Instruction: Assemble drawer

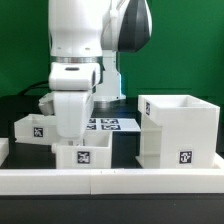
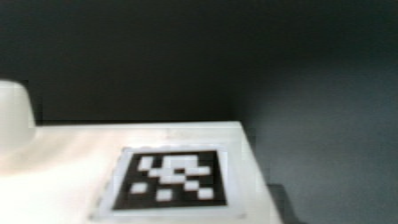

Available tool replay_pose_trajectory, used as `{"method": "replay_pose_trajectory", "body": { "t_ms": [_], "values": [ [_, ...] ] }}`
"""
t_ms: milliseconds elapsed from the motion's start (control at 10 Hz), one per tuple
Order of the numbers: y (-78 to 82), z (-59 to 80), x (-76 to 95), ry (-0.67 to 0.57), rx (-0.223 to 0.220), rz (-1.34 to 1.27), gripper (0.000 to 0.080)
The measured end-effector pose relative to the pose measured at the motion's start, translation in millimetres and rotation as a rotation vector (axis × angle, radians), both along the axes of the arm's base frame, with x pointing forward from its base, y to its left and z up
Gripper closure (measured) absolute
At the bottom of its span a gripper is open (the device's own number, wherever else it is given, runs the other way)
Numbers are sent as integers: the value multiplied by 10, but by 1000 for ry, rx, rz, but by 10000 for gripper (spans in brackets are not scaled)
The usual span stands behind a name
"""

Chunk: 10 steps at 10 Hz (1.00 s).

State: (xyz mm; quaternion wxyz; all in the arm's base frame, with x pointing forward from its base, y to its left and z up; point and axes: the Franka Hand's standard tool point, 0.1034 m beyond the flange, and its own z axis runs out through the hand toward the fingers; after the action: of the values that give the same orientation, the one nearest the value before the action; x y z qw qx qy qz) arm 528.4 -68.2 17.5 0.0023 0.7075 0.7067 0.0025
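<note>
The tall white drawer casing (image 1: 178, 128) stands open-topped at the exterior view's right, a tag on its front. One small white tray (image 1: 84, 153) with a tag sits at the front, just behind the border wall. A second tray (image 1: 34, 127) lies at the left. My gripper (image 1: 72, 139) hangs straight down onto the back left edge of the front tray. Its fingertips are hidden behind the hand and the tray wall. The wrist view shows, at its lower left, a blurred white face with a tag (image 2: 173, 180), seen very close. No fingers show there.
The marker board (image 1: 110, 124) lies flat behind the front tray, between arm and casing. A low white border wall (image 1: 130, 180) runs along the front of the table. The arm's base (image 1: 95, 40) stands at the back.
</note>
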Motion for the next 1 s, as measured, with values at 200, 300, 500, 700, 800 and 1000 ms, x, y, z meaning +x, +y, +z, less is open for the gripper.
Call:
{"method": "replay_pose_trajectory", "body": {
  "t_ms": [200, 300, 500, 700, 800, 1000],
  "values": [
    [22, -1, 4, 1, -14, 65, 758],
    [13, -4, 0, 1, -14, 61, 758],
    [29, -8, 3, 4, -13, 59, 758],
    [120, -4, 53, 4, -10, 68, 758],
    [170, -14, 81, 16, -8, 70, 758],
    [233, -33, 127, 13, -9, 89, 758]
  ]
}}
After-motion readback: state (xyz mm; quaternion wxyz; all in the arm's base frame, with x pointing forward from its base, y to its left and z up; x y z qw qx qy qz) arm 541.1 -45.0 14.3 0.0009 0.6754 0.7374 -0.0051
